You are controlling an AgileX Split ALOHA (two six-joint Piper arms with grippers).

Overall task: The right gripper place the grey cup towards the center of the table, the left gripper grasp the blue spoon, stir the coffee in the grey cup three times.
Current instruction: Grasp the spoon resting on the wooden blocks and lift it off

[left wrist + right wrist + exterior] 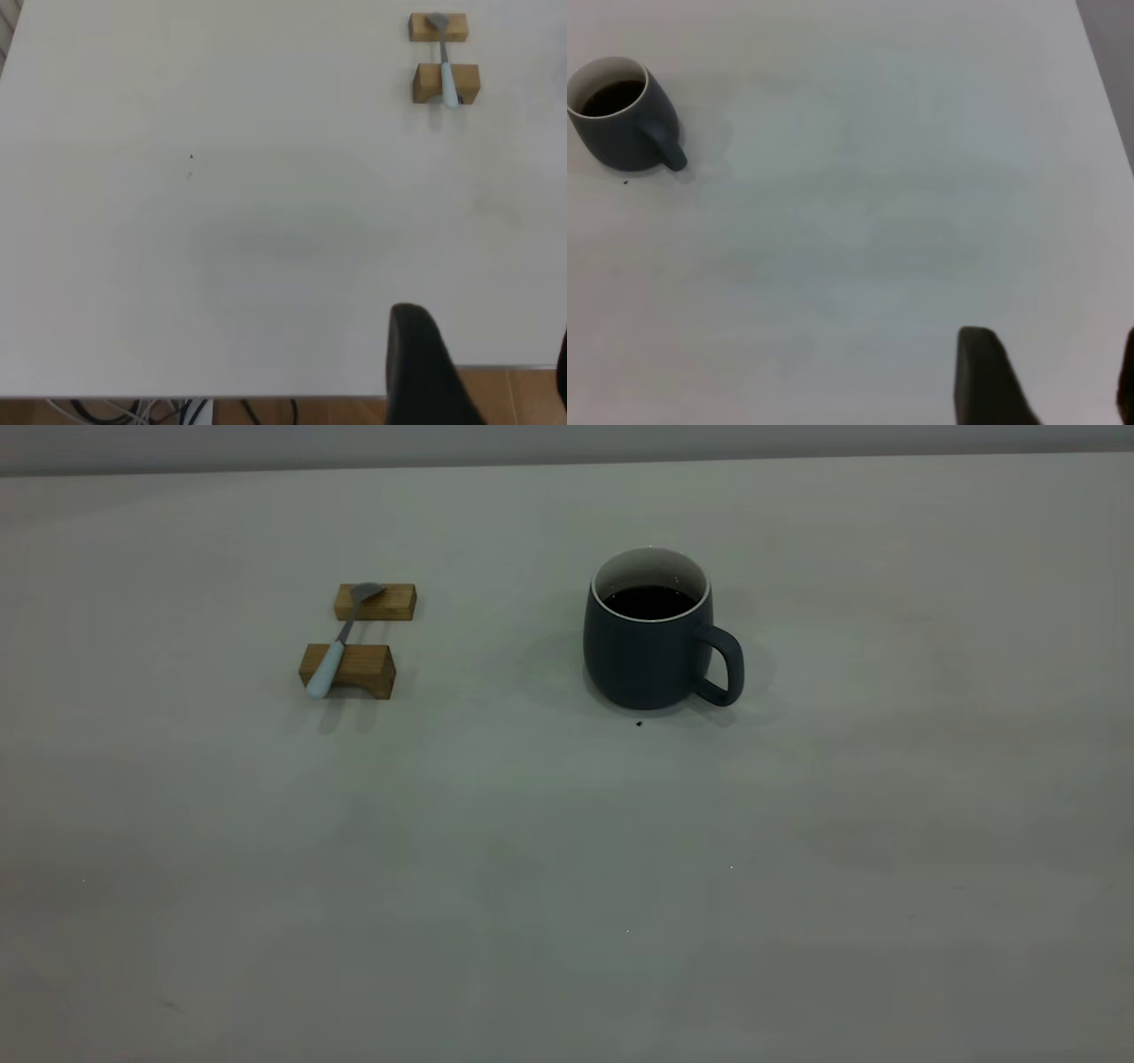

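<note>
The grey cup (649, 633) is stood upright on the worktop (567, 868), toward the far edge and slightly right of the middle, its handle turned to the right edge. The coffee (649, 601) is held inside it. A small speck (639, 724) is found just before the cup. Well apart to the left, two wooden blocks are set one behind the other (376, 602) (348, 670). The blue spoon (339, 642) is laid across both, bowl on the rear block, handle on the front block.
</note>
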